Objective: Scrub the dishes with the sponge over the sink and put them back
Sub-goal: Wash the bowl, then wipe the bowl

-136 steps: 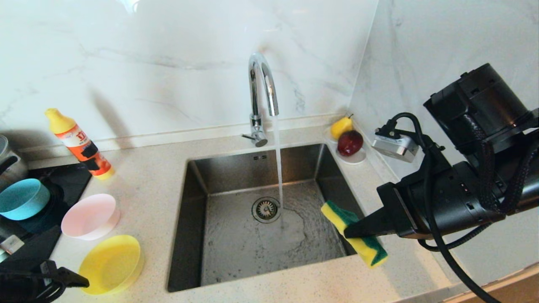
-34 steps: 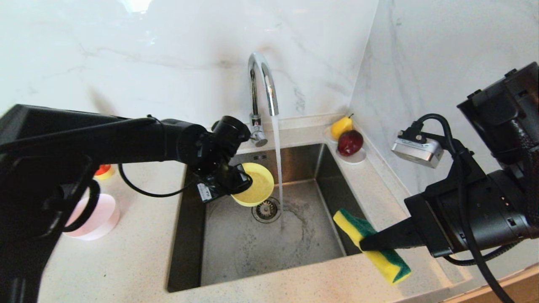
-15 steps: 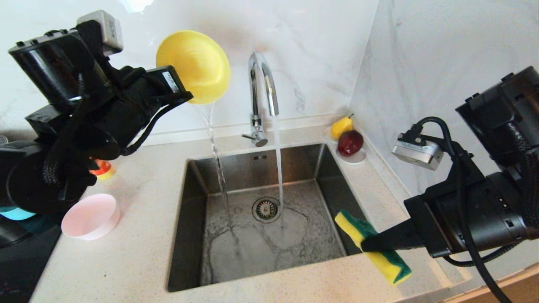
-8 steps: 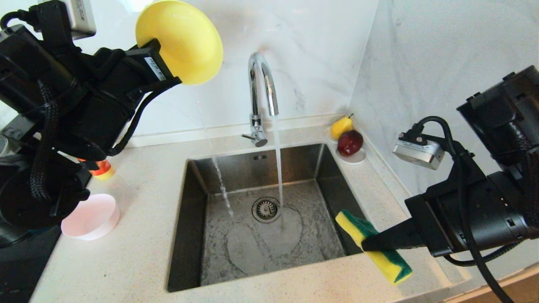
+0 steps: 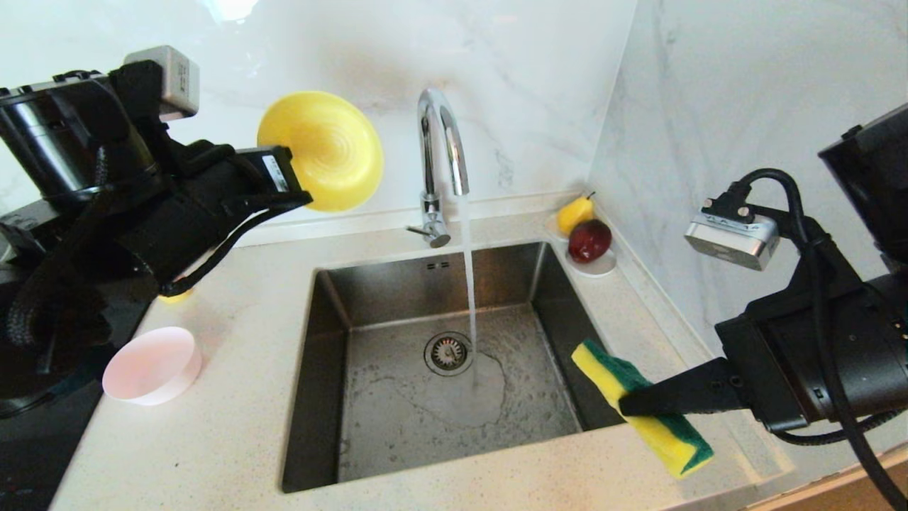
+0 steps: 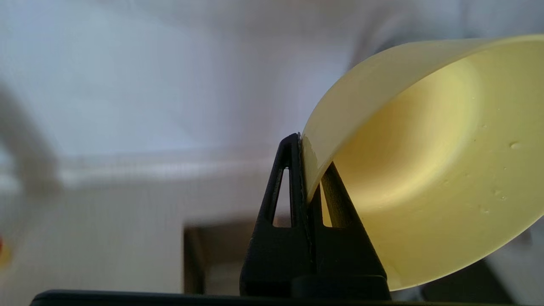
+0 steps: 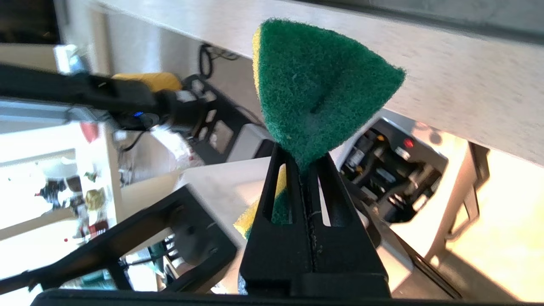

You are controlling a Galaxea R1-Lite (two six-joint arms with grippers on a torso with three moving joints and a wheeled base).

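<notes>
Left gripper (image 5: 294, 186) pinches yellow bowl (image 5: 326, 150); right gripper (image 5: 628, 406) clamps sponge (image 5: 642, 406).

Orange detergent bottle with yellow base (image 5: 172, 297): only base visible, rest hidden behind left arm. Black cooktop (image 5: 28, 454): cut by picture's left and lower edges, partly covered by arm. Round yellow plastic bowl (image 6: 429, 165): cut off by right edge in left wrist view. Background of that view blurred; square steel sink (image 6: 212, 255) only dark smear.
</notes>
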